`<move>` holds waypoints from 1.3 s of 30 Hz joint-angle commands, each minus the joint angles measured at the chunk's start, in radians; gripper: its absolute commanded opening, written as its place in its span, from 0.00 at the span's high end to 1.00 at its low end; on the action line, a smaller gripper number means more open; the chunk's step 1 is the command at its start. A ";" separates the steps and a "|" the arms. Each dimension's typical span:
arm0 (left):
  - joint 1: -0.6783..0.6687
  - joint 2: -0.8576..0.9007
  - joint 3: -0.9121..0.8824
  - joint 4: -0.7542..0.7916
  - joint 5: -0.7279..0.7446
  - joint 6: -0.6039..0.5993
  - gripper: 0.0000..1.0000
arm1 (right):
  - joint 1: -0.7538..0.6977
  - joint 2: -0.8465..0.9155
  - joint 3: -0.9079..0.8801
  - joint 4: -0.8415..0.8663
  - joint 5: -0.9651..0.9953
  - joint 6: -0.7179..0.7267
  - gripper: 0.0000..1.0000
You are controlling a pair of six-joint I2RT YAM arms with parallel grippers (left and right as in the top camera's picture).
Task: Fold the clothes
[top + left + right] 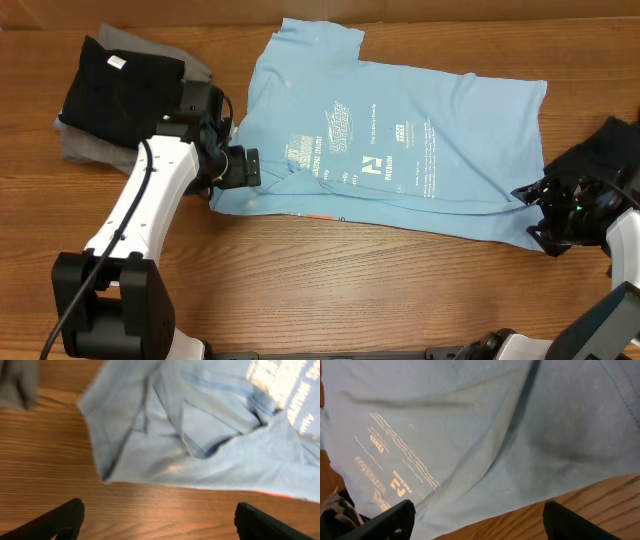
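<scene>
A light blue T-shirt (400, 140) with pale printed logos lies spread on the wooden table (330, 280), its lower left part folded over. My left gripper (252, 168) sits at the shirt's left lower edge. In the left wrist view it (160, 522) is open over bare wood, with the crumpled hem of the T-shirt (200, 435) just ahead. My right gripper (532, 205) is at the shirt's lower right corner. In the right wrist view it (477, 520) is open, with the edge of the T-shirt (470, 425) between its fingers and nothing gripped.
A black shirt (120, 90) lies folded on a grey one (85, 148) at the back left. Dark clothes (615, 150) are heaped at the right edge, behind my right arm. Bare wood runs along the front of the table.
</scene>
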 commanded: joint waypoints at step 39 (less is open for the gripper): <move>-0.011 0.206 -0.024 0.290 0.074 -0.081 0.96 | 0.002 0.002 -0.006 0.014 0.009 0.000 0.18</move>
